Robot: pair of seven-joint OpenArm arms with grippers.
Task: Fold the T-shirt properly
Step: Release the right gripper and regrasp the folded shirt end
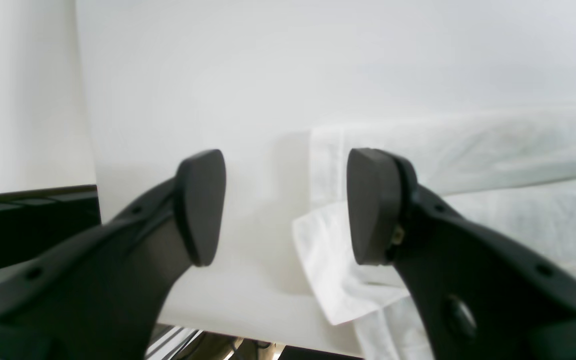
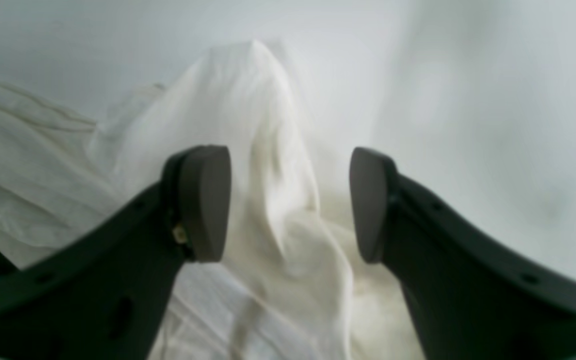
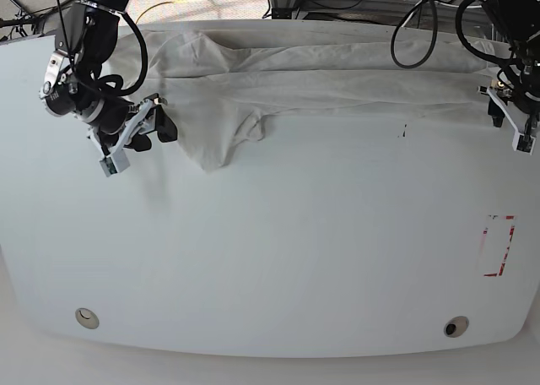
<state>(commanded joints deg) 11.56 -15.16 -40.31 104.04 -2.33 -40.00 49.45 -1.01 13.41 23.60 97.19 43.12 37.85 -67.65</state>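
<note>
T-shirt material: the T-shirt [image 3: 337, 88] is thin, soft white cloth, rumpled, with lengthwise creases and shadowed folds.
T-shirt shape: a long, narrow band, with a limp, rounded flap drooping from one end.
T-shirt direction: its long axis runs side to side across the base view, along the worktop's far edge; the flap points toward the near edge.
T-shirt place: on the worktop [image 3: 287, 250], stretching between the two tools, its flap just beside the right tool.
Left tool: the left tool [image 1: 286, 207] has its dark, smooth, rounded fingertips [image 1: 375, 205] apart; in its wrist view, a squared cloth corner and a smaller pointed fold lie behind and beside one finger.
Right tool: the right tool [image 2: 290, 205] has its fingers apart too, soft cloth showing between and behind them; whether they touch it, one cannot tell.
Worktop surface: pale, smooth and matte, with rounded near corners.
Worktop marks: a red dashed outline [image 3: 499, 246] nearer the near edge than the left tool; two round inserts [image 3: 456, 327] near the corners.
</note>
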